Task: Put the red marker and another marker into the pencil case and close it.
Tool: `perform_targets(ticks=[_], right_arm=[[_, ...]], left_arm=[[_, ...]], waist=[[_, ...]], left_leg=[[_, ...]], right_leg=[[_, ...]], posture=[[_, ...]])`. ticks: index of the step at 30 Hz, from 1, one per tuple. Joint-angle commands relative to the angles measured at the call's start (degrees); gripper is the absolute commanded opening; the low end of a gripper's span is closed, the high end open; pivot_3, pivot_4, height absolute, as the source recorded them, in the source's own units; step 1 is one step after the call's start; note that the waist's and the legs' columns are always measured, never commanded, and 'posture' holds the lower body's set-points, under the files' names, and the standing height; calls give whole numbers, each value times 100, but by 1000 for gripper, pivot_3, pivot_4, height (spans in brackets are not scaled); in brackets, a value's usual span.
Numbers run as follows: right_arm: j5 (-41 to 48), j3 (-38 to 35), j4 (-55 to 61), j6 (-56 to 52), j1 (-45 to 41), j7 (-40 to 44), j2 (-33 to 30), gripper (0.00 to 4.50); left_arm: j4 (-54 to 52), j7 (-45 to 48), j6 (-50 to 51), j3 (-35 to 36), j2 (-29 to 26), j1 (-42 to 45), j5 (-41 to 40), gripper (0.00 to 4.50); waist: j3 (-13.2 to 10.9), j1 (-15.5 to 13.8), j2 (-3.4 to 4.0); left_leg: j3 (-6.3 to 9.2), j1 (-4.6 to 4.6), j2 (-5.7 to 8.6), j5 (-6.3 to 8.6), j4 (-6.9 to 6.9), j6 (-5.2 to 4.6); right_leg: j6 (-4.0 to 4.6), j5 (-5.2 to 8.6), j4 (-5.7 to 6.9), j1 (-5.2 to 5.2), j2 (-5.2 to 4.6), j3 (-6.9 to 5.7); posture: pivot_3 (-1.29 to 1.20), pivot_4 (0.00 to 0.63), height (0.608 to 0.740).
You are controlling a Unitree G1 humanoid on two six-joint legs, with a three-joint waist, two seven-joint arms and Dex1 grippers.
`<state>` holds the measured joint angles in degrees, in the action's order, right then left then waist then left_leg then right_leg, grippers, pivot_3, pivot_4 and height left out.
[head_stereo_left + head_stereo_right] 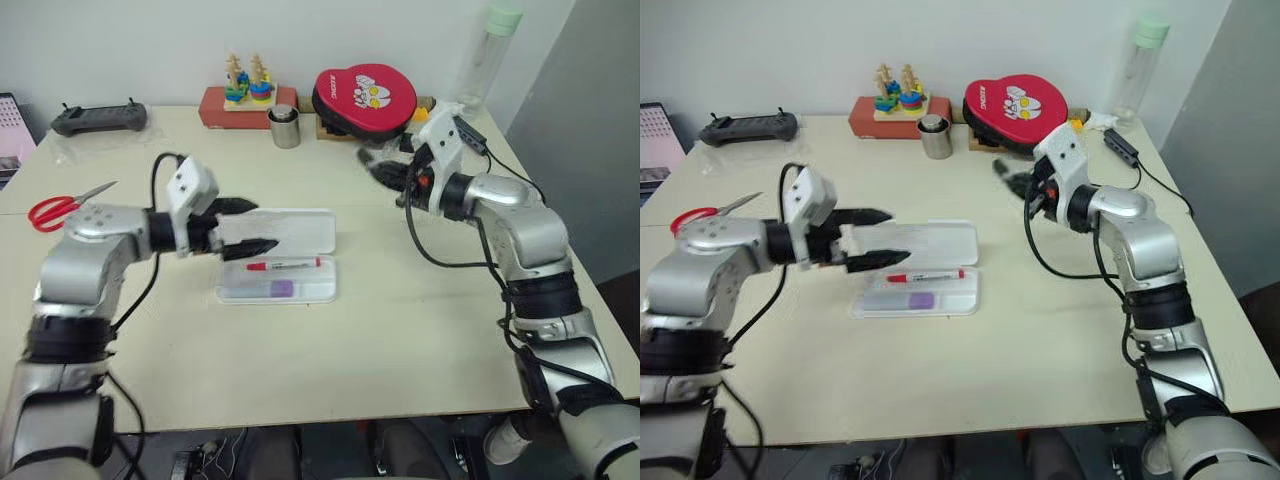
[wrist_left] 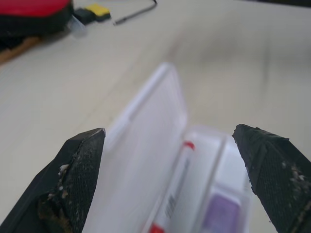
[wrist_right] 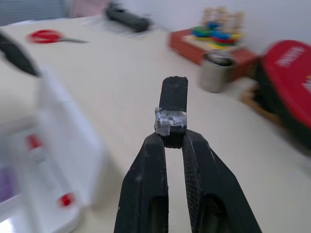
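— While the pencil case [image 1: 278, 280] lies open on the desk [image 1: 400, 330], what's inside?
— The red marker [image 1: 284, 265] and purple marker [image 1: 281, 288].
— The grippers?
— Left gripper [image 1: 247, 226] gapes wide beside the lid, empty. Right gripper [image 3: 174, 138] pinches a small black block [image 3: 173, 109], raised well apart.

My table [image 1: 400, 330] has a matt, smooth cream top with a seam line across it. The pencil case [image 1: 300, 292] is translucent white plastic, smooth and faintly glossy, lid [image 1: 290, 230] included. Inside it, the red marker [image 1: 285, 265] has a smooth white plastic barrel with red ends; the lavender highlighter [image 1: 280, 288] looks like matt plastic. My left gripper [image 1: 245, 226] has black fingers [image 2: 80, 179] with rough, textured pads, scuffed and flecked with pale debris. My right gripper [image 3: 173, 141] pinches a small black block [image 3: 173, 104], matt, wrapped with a strip of wrinkled grey tape. The cup [image 1: 285, 127] is brushed metal. The scissors [image 1: 60, 208] have glossy red plastic handles and metal blades.
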<state>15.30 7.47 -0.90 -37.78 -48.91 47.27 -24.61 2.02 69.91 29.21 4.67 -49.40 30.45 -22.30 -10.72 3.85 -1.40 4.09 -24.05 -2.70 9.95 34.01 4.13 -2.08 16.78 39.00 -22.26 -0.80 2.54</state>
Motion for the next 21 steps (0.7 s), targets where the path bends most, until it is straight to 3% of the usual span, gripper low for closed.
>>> perform_targets(ticks=[1, 7, 21], right_arm=[[189, 847, 770, -466, 28, 601, -31, 128], [-406, 1909, 479, -185, 271, 534, 194, 128], [-824, 2182, -81, 237, 437, 1024, 59, 128]], left_arm=[[-538, 316, -264, 367, -451, -566, -154, 4500], [-923, 61, -61, 633, -492, -988, -350, 4500], [-1137, -261, 66, 681, -531, -1145, -472, 4500]], waist=[[0, -18, 0], [1, -119, -2], [2, -163, -3]], left_leg=[[-1, 2, -2, 0, -1, 0], [0, 10, -5, -3, 15, -3], [-2, 2, -5, -3, 27, -3]], right_leg=[[-1, 0, -2, -2, 0, 2], [-29, 12, 4, 4, 4, 4], [-30, 7, 3, 2, 6, 7]], posture=[[0, 150, 740], [0, 150, 740], [0, 150, 740]])
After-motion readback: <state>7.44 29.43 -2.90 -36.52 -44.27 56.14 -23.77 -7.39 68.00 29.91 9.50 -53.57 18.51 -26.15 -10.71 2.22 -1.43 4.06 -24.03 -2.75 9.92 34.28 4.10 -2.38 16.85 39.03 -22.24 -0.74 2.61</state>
